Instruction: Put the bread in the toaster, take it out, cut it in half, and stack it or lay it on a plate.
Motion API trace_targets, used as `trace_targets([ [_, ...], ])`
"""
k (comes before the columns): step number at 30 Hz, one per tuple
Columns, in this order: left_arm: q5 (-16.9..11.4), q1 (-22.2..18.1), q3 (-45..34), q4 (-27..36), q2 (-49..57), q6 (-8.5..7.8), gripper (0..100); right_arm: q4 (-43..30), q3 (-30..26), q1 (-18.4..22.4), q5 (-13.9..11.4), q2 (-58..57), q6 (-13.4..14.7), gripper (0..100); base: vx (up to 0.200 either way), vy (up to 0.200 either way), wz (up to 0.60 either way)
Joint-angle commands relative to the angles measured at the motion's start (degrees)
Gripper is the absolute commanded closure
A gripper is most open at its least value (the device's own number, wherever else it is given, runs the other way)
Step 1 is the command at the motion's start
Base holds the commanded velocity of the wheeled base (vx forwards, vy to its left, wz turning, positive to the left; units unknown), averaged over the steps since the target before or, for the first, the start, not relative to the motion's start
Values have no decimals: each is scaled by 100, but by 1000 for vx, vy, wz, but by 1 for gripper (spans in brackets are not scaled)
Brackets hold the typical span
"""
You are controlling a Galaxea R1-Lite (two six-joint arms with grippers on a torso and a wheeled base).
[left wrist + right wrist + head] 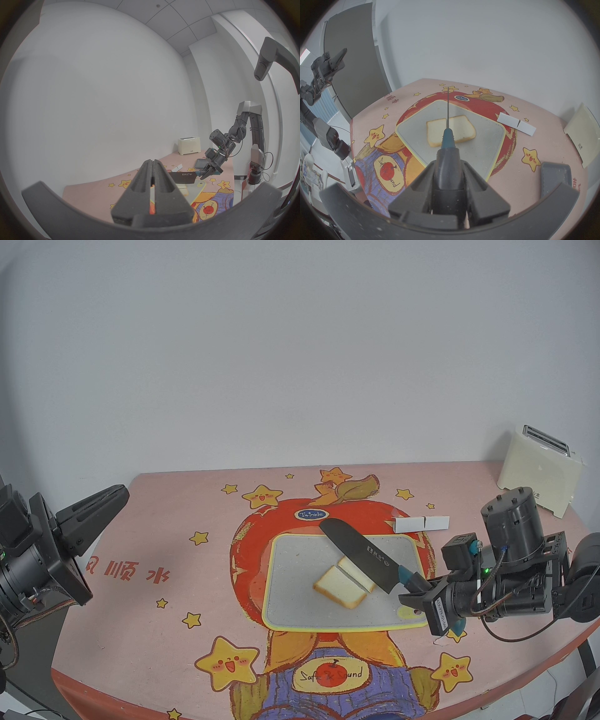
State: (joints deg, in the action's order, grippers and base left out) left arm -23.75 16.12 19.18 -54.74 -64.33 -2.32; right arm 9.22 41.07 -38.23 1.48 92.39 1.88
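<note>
Bread (pixel 342 585): head view, frame centre, on grey cutting board (pixel 294 596); knife (pixel 362 551) with small white print crosses it.
Right end effector (pixel 417 597): lower right, clamped on the knife handle.
Left wrist view: left end effector (pixel 152 165) pressed together, empty; toaster (pixel 189 146) on desk (pixel 93 193) beyond.
Right wrist view: oval written label (pixel 462 98) just past the board.

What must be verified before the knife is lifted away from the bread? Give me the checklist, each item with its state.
1. Grip: right gripper shut on the knife handle: ok.
2. Support: bread lies on the cutting board: ok.
3. Cut: a gap shows between two halves in the head view: ok.
4. Blade free of the bread: cannot tell.
5. Clearance: left gripper shut, well left of the board: ok.
</note>
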Motion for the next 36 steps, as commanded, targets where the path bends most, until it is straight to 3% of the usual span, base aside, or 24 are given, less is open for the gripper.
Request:
trace_targets([
  [1,2,6,7,-2,-9,3,100,1,41,26,-24,-178,14,100,0,0,0],
  [5,2,6,34,-2,-9,12,100,10,59,140,-33,-204,85,100,0,0,0],
  [11,-7,6,42,-2,17,12,100,36,191,167,-33,-257,533,100,0,0,0],
  [15,-7,6,60,-11,26,12,100,608,112,193,11,-389,665,100,0,0,0],
  [24,-16,6,7,-11,17,3,100,2550,-899,281,28,-424,656,100,0,0,0],
  [27,-33,23,-2,-2,-9,3,100,3376,-1532,413,-33,-503,638,100,0,0,0],
  [36,-16,14,-125,7,-9,-6,100,3833,-2033,61,46,-485,568,100,0,0,0],
])
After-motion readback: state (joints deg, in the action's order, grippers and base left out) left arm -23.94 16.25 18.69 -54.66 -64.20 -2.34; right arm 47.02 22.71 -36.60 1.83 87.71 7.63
